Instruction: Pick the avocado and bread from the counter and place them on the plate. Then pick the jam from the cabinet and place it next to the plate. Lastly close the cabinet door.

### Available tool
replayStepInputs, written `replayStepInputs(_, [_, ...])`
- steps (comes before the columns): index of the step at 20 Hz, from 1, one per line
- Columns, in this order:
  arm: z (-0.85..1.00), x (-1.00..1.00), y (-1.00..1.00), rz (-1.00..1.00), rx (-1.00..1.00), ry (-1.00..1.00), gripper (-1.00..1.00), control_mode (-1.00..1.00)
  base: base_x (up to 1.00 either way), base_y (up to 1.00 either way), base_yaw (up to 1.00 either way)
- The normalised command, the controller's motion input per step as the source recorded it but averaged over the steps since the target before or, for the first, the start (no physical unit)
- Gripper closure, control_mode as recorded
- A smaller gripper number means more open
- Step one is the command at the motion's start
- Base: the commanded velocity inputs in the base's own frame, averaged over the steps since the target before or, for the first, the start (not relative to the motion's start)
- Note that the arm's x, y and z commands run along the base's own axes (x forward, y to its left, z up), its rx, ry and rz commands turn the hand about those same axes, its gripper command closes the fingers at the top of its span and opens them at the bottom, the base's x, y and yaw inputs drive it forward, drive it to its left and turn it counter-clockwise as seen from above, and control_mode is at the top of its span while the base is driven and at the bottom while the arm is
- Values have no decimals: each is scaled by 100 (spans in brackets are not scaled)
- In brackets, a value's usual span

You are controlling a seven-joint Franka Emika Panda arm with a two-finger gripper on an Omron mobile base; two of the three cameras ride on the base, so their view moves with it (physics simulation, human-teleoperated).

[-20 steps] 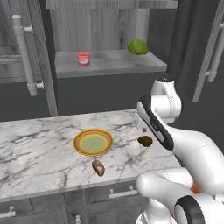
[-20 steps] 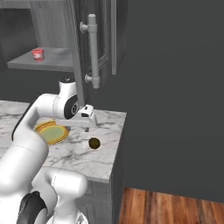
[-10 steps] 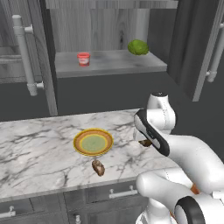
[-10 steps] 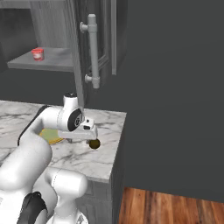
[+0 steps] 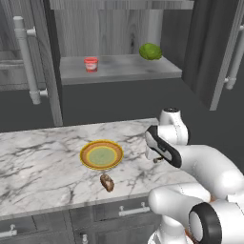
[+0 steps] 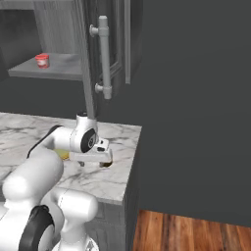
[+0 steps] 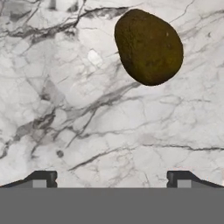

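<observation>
arm: dropped low over the counter point(image 5: 43, 157) since a second ago — not yet lined up on the avocado point(image 7: 148, 46)
gripper point(image 7: 111, 178): fingers spread wide, nothing pinched (grab not started yet)

In the left base view the small dark brown-olive oval avocado point(image 5: 158, 160) shows as a mere sliver past the white arm, which covers most of it. In the right base view the pincer point(image 6: 96, 160) and arm hide nearly all of the round yellow-rimmed plate point(image 6: 62, 154), leaving only a yellow edge. The white marble surface point(image 5: 38, 162) runs off the left edge of the left base view. The small red jam jar point(image 6: 42, 61) is too small to read any label.
</observation>
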Motion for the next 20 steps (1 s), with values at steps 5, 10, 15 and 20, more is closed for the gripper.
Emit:
replayStepInputs(5, [-3,20,-25,0,0,6,-100,-100,0,0,0])
replayStepInputs(10, [-24,35,-1,0,0,0,-100,-100,0,0,0])
replayStepInputs(15, [-33,41,0,2,0,-1,-100,-100,0,0,0])
replayStepInputs(20, [-24,51,0,4,5,-5,-100,-100,0,0,0])
